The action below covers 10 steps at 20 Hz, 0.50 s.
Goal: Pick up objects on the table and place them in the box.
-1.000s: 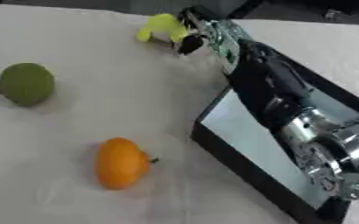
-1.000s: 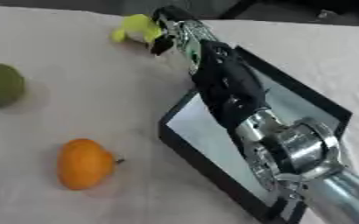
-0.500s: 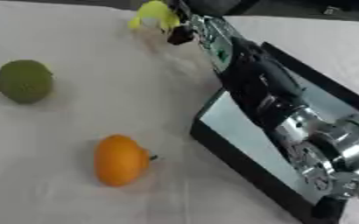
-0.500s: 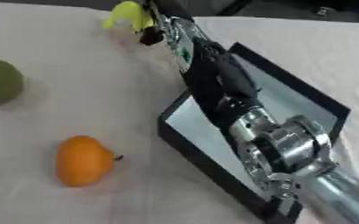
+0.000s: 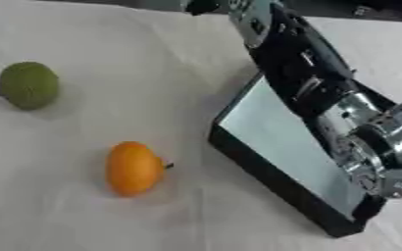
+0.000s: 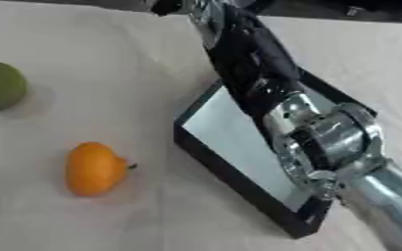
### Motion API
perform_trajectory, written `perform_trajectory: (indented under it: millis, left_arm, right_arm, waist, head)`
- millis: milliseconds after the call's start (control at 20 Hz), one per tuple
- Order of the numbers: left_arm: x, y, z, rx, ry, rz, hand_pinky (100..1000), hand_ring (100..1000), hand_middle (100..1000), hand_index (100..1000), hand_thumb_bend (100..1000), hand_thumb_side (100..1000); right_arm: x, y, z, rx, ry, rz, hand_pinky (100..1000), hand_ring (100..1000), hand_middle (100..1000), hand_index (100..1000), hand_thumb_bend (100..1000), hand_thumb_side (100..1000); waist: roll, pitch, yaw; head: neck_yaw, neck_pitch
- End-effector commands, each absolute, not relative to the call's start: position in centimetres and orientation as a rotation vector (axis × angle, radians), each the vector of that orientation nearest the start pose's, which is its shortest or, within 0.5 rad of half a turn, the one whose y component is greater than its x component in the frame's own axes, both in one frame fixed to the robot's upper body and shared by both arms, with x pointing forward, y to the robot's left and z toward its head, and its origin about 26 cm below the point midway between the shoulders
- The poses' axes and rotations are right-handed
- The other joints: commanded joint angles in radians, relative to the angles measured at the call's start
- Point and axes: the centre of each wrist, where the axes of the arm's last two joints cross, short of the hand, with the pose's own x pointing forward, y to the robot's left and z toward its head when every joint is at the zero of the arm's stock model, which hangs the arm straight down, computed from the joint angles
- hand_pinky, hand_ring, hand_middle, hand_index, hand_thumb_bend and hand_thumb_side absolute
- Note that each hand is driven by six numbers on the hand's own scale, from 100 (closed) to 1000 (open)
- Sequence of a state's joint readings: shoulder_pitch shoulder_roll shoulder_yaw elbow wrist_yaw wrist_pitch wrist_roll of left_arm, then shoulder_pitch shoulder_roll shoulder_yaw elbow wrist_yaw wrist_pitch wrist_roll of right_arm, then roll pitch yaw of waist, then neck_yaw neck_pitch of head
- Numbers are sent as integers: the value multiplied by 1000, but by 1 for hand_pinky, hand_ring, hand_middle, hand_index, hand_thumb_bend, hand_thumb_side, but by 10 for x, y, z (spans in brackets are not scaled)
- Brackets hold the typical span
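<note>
Far left on the table [image 5: 84, 220] lies a green fruit [image 5: 28, 84], untouched. Nearer the middle sits an orange fruit [image 5: 133, 167], also loose on the cloth, just beside the box [image 5: 277, 184] but apart from it. The box, black-walled with a pale floor, shows nothing inside where its floor is visible. The right arm [image 6: 264, 68] reaches across it toward the far edge; its hand is mostly cut off at the top, so I cannot tell its hold. Judging by this, both fruits are left to do
</note>
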<state>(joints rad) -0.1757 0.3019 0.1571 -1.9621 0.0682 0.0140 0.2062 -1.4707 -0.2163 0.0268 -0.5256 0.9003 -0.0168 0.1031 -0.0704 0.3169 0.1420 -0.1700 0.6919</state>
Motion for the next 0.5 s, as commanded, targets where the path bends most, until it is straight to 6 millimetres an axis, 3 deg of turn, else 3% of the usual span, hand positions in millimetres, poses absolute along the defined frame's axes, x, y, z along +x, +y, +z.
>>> perform_trajectory:
  millis: [50,500]
  left_arm:
    - [286,317,173,404,-2159,18,703,584,686,789,100,784]
    - [282,326,167,447,-2130,11,704,586,687,790,100,778]
  right_arm:
    - [516,-157,357,-954,-1804,1114,803,629,446,516,100,246]
    - [502,-196,391,-920,-1835,1190,808,618,446,517,100,254]
  waist:
    - [4,-42,-8]
    - [1,-87,-51]
  head:
    - [14,18]
    - [62,47]
